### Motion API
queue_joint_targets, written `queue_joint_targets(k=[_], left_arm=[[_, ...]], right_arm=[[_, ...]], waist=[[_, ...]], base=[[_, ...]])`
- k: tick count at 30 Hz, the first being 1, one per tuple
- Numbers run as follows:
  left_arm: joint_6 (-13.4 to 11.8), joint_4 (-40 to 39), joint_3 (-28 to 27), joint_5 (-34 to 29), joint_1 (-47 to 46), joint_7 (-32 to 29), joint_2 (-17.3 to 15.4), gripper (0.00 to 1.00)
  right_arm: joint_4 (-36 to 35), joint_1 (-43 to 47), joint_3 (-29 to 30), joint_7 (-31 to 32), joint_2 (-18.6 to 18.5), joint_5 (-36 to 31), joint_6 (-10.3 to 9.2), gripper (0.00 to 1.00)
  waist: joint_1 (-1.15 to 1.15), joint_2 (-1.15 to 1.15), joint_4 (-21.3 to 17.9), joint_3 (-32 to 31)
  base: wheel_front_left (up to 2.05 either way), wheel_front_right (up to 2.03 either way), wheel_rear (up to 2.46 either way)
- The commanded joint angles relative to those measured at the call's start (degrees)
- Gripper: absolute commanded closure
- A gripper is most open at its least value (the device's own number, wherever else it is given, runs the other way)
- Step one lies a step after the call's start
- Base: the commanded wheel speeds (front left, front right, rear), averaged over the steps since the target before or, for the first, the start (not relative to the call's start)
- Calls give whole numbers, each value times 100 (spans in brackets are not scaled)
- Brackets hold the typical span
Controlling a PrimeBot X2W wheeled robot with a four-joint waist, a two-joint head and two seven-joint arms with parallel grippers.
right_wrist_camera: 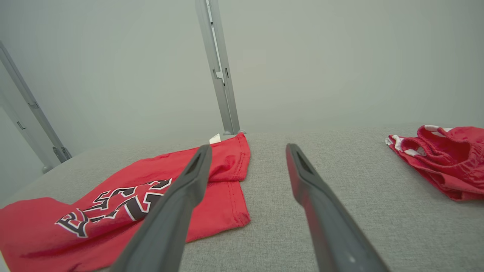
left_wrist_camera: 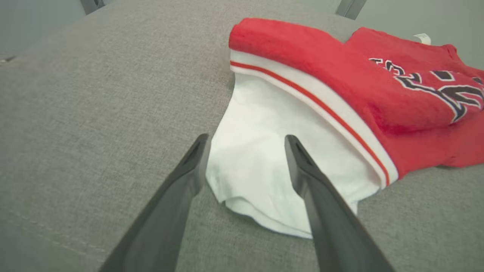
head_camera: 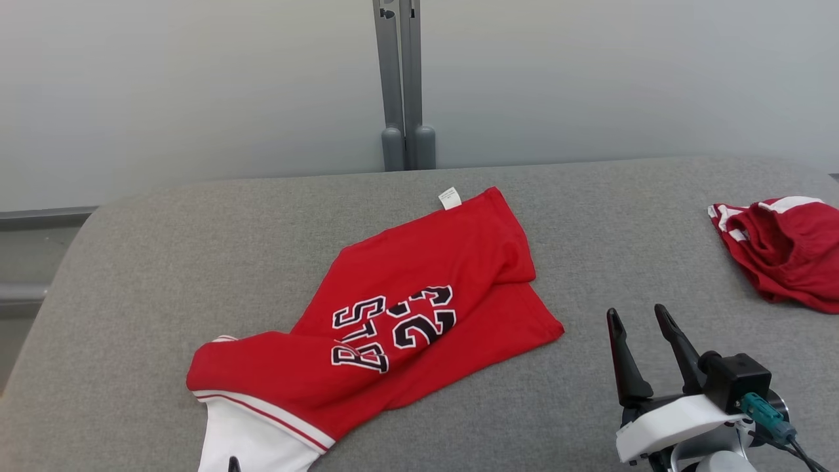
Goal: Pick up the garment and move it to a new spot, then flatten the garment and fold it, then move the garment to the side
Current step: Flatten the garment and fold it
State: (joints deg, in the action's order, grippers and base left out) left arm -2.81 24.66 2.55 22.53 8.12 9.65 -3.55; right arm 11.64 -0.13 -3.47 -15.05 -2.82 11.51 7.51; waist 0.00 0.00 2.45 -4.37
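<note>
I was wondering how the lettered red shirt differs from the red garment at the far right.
The lettered shirt lies spread and loosely folded; the right-hand garment is bunched in a heap. The shirt bears black-and-white lettering; the heap shows white stripes, no visible print. Both are red with white trim.

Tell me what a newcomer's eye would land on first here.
The red jersey with black-and-white lettering lies rumpled midway across the grey padded surface. The left gripper, open, points at its white sleeve. A second red garment sits bunched at the far right, beyond the open right gripper.
</note>
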Motion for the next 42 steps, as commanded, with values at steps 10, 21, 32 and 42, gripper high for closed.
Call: queue_joint_targets(k=[10, 21, 32, 42], left_arm=[[27, 600, -212, 510, -209, -97, 4, 0], [193, 1142, -154, 750, -507, -68, 22, 92], [397, 1168, 14, 753, -823, 224, 28, 100], [399, 444, 267, 579, -910, 278, 35, 100]], right_arm=[[32, -73, -31, -17, -15, -46, -4, 0], [60, -100, 11, -18, -15, -96, -4, 0], [838, -316, 235, -18, -14, -248, -4, 0], [2915, -1489, 603, 251, -15, -512, -4, 0]], waist=[[0, 0, 25, 167], [0, 0, -23, 241], [0, 0, 242, 264], [0, 0, 804, 350]], base=[[0, 0, 0], [0, 0, 0], [0, 0, 0], [0, 0, 0]])
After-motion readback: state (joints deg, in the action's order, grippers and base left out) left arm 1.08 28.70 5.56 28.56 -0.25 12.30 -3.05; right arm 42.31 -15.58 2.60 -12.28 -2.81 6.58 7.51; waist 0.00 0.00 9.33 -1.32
